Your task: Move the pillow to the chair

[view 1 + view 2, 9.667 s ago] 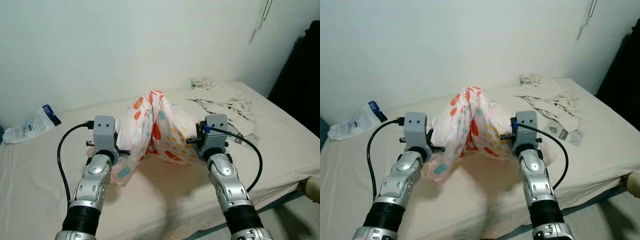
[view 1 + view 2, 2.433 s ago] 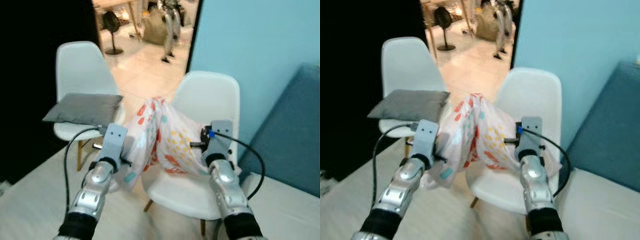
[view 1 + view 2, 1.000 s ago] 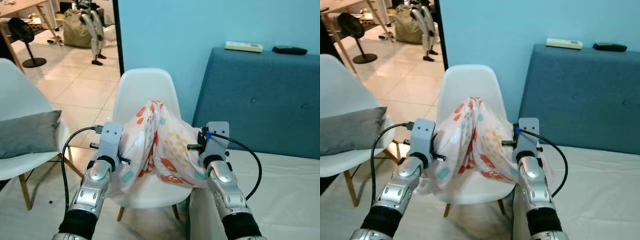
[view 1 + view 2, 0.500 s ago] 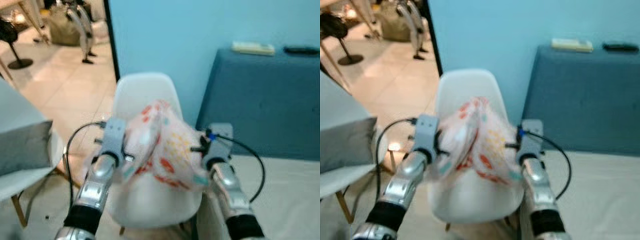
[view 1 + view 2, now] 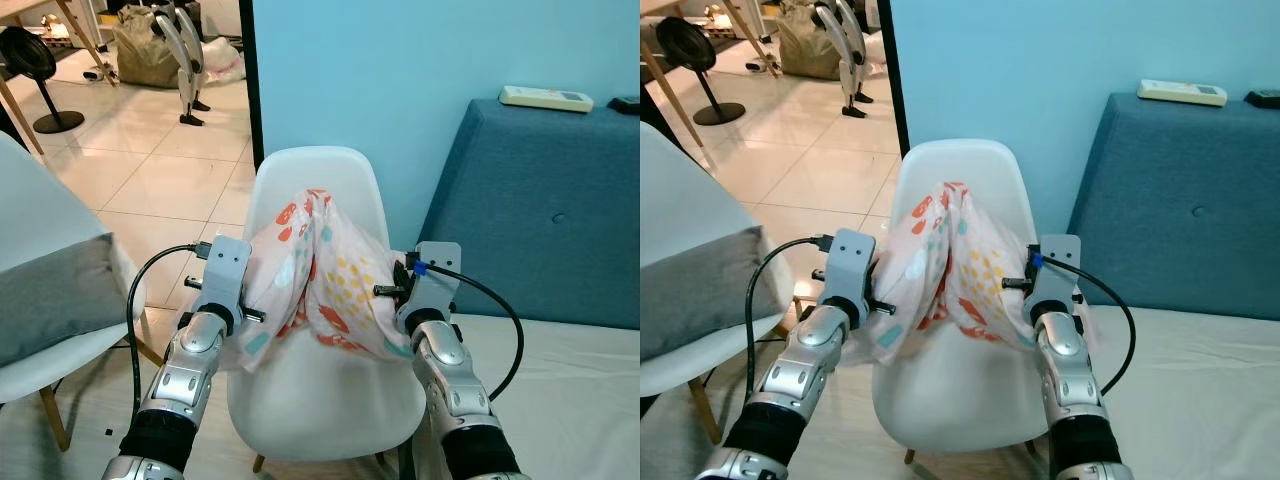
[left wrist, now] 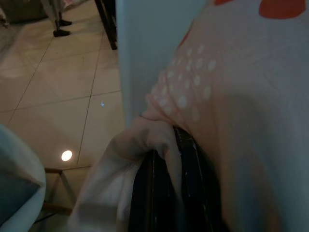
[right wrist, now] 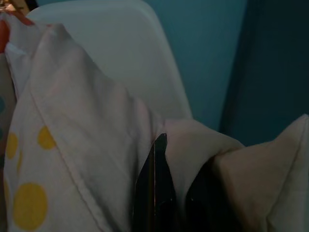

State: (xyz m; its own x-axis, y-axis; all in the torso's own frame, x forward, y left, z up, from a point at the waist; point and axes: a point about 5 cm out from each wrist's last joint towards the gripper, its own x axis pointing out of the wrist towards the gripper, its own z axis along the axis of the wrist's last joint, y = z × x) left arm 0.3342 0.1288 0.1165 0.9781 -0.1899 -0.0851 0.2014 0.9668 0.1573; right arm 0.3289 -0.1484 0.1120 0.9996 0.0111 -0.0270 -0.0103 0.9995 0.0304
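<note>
Both end effectors — left end effector (image 6: 166, 193), right end effector (image 7: 169, 193) — stay clamped on the pillow (image 5: 320, 275), which has come over the white chair (image 5: 325, 395) seat; a second ago it hung there too — release looks close.

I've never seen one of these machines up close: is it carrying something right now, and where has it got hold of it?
Yes: the spotted pillow, above the white chair. The left claw pinches the fabric at one end, the right claw at the other.

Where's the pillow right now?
The pillow hangs bunched between the left gripper and right gripper, each pinching a corner, above the seat of the white chair straight ahead.
</note>
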